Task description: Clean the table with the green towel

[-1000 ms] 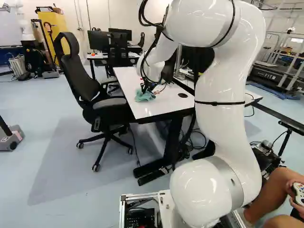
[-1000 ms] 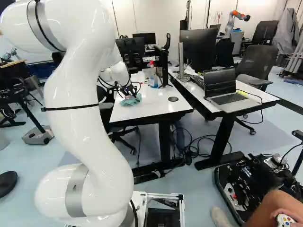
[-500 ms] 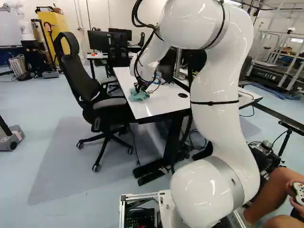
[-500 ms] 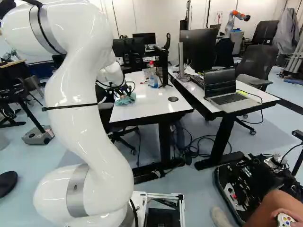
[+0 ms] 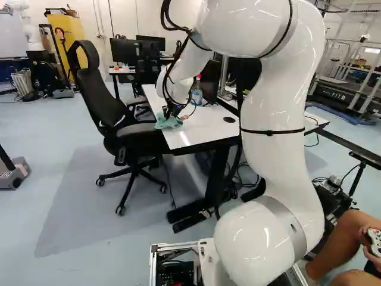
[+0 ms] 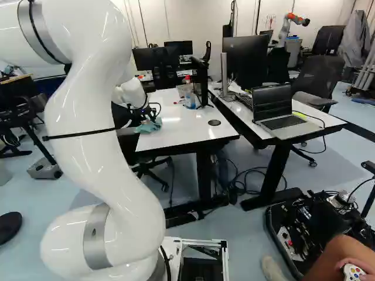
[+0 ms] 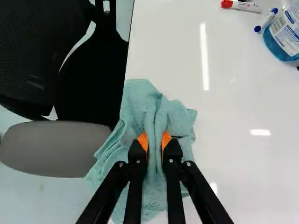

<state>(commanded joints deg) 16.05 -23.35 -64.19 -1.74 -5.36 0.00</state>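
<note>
Step, as judged: wiping at the chair-side edge of the table [image 5: 205, 132]; next, a flat stroke inward. Left to right: office chair [image 5: 96, 86], beside that edge, possible snag; green towel [image 7: 138, 105], on the tabletop, lapping over; gripper [image 7: 154, 140], jaws nearly closed, towel fold pinched between; bottle [image 7: 281, 41], red-capped marker [image 7: 243, 6] near it, both obstacles.
</note>
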